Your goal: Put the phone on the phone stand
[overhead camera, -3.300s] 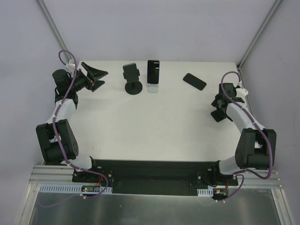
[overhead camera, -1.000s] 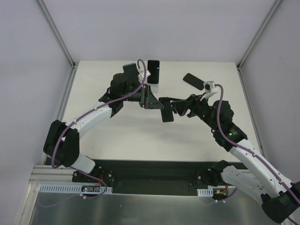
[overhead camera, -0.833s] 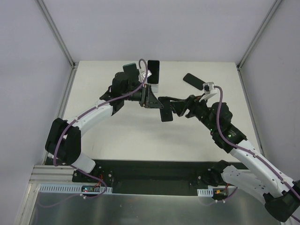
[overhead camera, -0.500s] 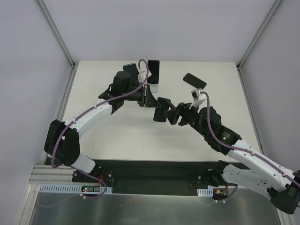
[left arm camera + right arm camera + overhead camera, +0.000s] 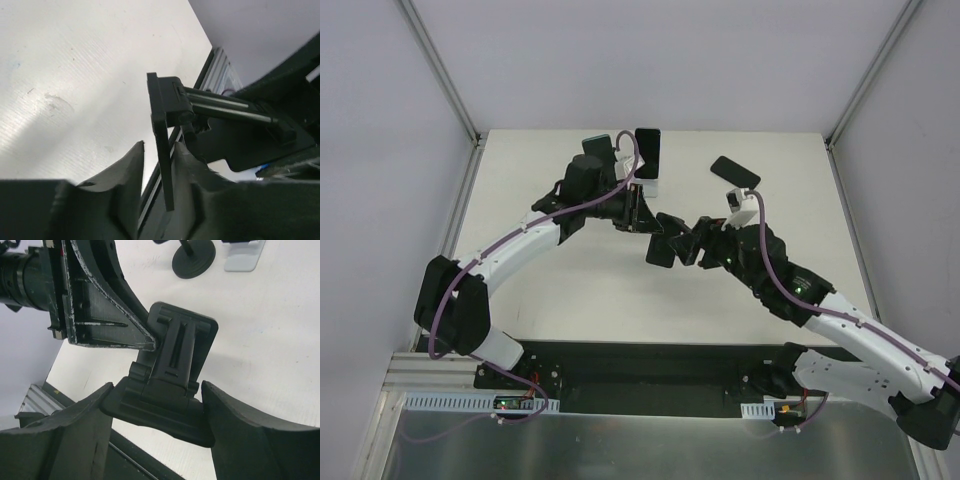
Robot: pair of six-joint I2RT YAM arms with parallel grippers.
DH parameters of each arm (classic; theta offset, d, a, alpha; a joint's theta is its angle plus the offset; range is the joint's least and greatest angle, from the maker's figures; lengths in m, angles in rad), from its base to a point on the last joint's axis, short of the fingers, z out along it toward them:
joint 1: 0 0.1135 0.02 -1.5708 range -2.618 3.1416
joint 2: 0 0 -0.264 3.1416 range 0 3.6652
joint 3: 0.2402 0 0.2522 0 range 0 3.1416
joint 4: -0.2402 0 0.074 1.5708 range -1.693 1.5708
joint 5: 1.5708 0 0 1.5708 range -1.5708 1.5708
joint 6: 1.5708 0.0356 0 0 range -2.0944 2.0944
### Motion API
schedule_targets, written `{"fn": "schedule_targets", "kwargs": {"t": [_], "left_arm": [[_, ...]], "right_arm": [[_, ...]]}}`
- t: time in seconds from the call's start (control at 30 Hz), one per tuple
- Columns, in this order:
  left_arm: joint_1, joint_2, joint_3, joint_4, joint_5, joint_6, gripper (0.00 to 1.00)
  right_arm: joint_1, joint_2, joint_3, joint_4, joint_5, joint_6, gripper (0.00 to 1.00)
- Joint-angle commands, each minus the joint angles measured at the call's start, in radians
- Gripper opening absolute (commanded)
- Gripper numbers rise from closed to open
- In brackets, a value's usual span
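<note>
Both arms meet over the middle of the table on 1 object that is not the phone. The right gripper [image 5: 156, 390] stands wide and clamps the broad base of a black holder [image 5: 180, 345] in the air. The left gripper [image 5: 160, 147] is closed to a narrow slot on that holder's thin plate, and a sliver of light on 1 side suggests only a light pinch. The phone [image 5: 735, 173] lies flat on the table at 2 o'clock from the grippers, touched by neither. The round-based phone stand [image 5: 193, 260] sits at 11 o'clock, largely hidden behind the left arm in the top view. The main risk is the shared grip: if either arm pulls or twists before the other lets go, the holder could wrench in the jaws, spring free or drop. A weak left pinch may also let the plate slide out. The left arm passes just beside the phone stand and the white stand [image 5: 647, 185] carrying a second phone [image 5: 647, 152], so a careless swing could topple them.
</note>
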State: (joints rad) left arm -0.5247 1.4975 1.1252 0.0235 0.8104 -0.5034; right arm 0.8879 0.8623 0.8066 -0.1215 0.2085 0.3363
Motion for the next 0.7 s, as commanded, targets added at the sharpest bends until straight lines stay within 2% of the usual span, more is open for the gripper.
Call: {"fn": "schedule_targets", "kwargs": {"t": [0.0,0.03,0.1,0.23,0.3,0.33,0.4,0.43,0.5,0.53,0.63,0.67], "left_arm": [[-0.006,0.012,0.032,0.033,-0.004,-0.011,0.46],[-0.011,0.012,0.028,0.048,0.004,-0.011,0.49],[-0.014,0.018,0.025,0.067,0.041,-0.032,0.50],[-0.014,0.032,0.030,0.081,0.072,-0.052,0.17],[-0.014,0.018,0.021,0.085,0.062,-0.038,0.11],[-0.014,0.015,0.022,0.085,0.059,-0.032,0.03],[-0.014,0.006,0.021,0.087,0.061,-0.029,0.00],[-0.012,-0.002,0.021,0.087,0.064,-0.032,0.00],[-0.011,-0.006,0.012,0.114,0.072,-0.070,0.00],[-0.011,-0.011,0.005,0.133,0.081,-0.090,0.00],[-0.005,-0.014,-0.027,0.228,0.105,-0.182,0.00],[0.002,-0.013,-0.048,0.266,0.139,-0.213,0.00]], "right_arm": [[-0.004,0.024,0.132,0.045,0.052,-0.029,0.01],[-0.006,0.029,0.135,0.055,0.055,-0.034,0.01],[-0.006,0.029,0.128,0.094,0.049,-0.051,0.01],[-0.006,0.040,0.126,0.117,0.022,-0.049,0.01],[-0.006,0.041,0.109,0.141,0.009,-0.045,0.01],[-0.004,0.040,0.103,0.141,-0.007,-0.049,0.01],[-0.006,0.035,0.091,0.126,-0.021,-0.062,0.14],[-0.004,0.032,0.082,0.114,-0.021,-0.071,0.33],[-0.003,0.023,0.072,0.073,-0.026,-0.086,0.55],[-0.003,0.012,0.062,0.062,-0.023,-0.089,0.72],[-0.003,-0.031,0.019,0.065,-0.037,-0.092,0.91],[-0.003,-0.040,0.013,0.066,-0.041,-0.091,0.93]]}}
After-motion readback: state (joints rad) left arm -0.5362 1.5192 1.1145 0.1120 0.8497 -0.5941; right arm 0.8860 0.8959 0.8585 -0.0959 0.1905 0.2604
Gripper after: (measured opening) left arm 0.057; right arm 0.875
